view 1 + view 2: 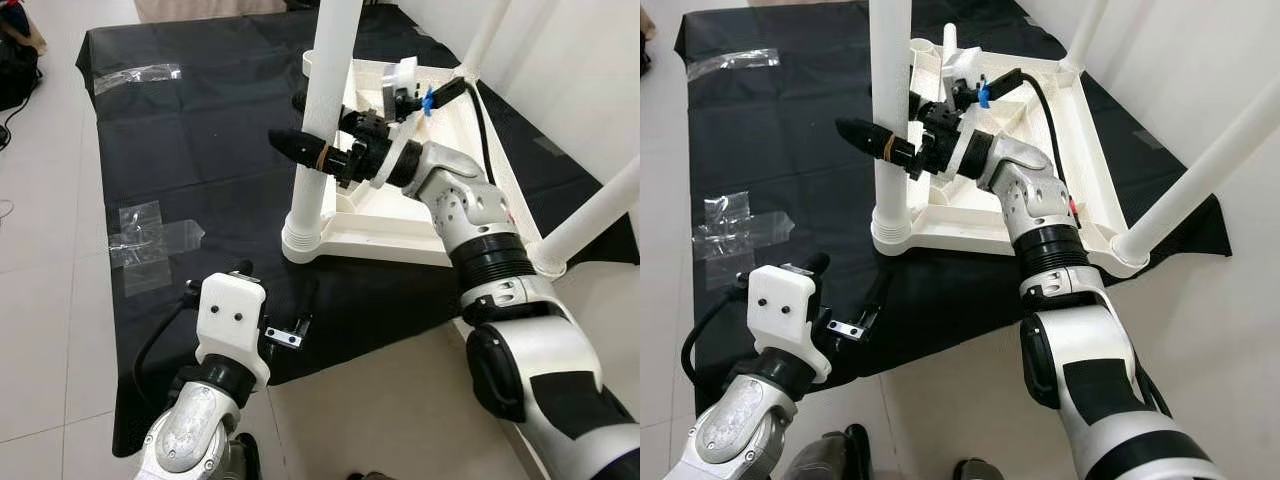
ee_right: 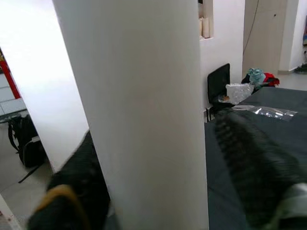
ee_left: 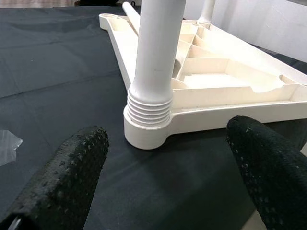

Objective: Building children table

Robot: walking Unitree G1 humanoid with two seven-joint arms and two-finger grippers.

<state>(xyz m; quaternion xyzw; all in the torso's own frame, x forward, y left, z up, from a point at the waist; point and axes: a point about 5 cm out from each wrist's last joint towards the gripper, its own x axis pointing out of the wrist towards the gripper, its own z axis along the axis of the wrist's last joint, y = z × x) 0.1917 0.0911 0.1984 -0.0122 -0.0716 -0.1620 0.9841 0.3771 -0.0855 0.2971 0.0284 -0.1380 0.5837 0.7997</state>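
Black pebbled fingers of left gripper spread wide, released, low over near edge of black cloth. White plastic table top, ribbed underside up, resting on cloth just beyond. Smooth round white leg upright in ridged near-corner socket, ahead of left gripper and apart from it. Right gripper open around that leg partway up, one finger each side. Clear tape patches stuck at cloth's left edge. No legible writing.
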